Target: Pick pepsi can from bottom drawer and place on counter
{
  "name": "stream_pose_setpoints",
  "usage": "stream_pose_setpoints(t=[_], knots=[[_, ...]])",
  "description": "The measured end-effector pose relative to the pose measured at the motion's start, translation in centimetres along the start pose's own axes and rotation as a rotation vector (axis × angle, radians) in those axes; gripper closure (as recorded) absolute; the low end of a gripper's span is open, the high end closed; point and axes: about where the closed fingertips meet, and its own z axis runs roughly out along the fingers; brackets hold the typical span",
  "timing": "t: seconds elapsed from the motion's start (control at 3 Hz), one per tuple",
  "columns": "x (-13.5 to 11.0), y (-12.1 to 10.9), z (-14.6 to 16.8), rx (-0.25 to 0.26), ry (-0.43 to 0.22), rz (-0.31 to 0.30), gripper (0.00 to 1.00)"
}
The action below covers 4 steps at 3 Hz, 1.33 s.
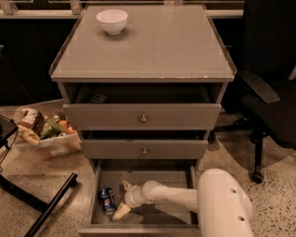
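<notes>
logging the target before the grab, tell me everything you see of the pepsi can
The pepsi can is small, dark blue, with a round red-white-blue logo and silvery ends, metal by its look. It lies on its side on the grey floor of the open bottom drawer, near the left wall. The open gripper sits just right of it; contact cannot be told.

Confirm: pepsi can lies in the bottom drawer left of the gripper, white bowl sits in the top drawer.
Wrong on the bowl: the camera view shows the white bowl on the counter. The pepsi can does lie in the bottom drawer, left of the gripper.
</notes>
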Motion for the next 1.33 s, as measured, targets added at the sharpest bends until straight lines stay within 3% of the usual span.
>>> stream_pose_setpoints(t=[0.67, 1.33], knots=[[-1.1, -0.3, -0.3, 0.007, 0.005, -0.025, 0.0], [-0.9, 0.0, 2.4, -0.078, -0.023, -0.047, 0.0]])
